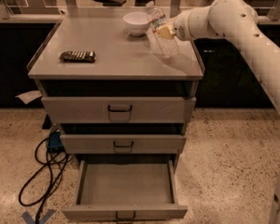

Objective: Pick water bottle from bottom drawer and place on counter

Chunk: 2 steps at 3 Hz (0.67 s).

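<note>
The clear water bottle [161, 28] with its white cap is held tilted over the right side of the grey counter [107, 55], cap up and to the left. My gripper [167, 31] reaches in from the right and is shut on the bottle's middle. The bottle's base is low over the counter, near its right rim; I cannot tell if it touches. The bottom drawer [126, 190] is pulled open and its tray holds nothing.
A white bowl [136, 22] stands at the back of the counter, just left of the bottle. A dark striped packet [78, 56] lies at the left. Two upper drawers are closed. A black cable [42, 176] lies on the floor, left.
</note>
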Each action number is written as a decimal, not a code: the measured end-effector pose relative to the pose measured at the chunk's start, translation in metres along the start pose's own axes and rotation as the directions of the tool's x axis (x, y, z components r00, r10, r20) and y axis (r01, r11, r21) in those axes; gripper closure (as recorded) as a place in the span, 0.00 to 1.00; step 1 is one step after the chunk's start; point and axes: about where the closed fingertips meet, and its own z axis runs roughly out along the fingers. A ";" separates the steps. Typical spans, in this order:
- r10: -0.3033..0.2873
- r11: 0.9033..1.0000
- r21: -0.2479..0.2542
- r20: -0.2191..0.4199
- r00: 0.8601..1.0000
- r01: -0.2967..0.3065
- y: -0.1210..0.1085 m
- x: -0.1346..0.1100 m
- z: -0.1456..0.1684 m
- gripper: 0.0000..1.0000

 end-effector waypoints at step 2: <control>0.088 0.991 -0.111 0.112 0.990 -0.076 0.028 -0.018 0.020 0.82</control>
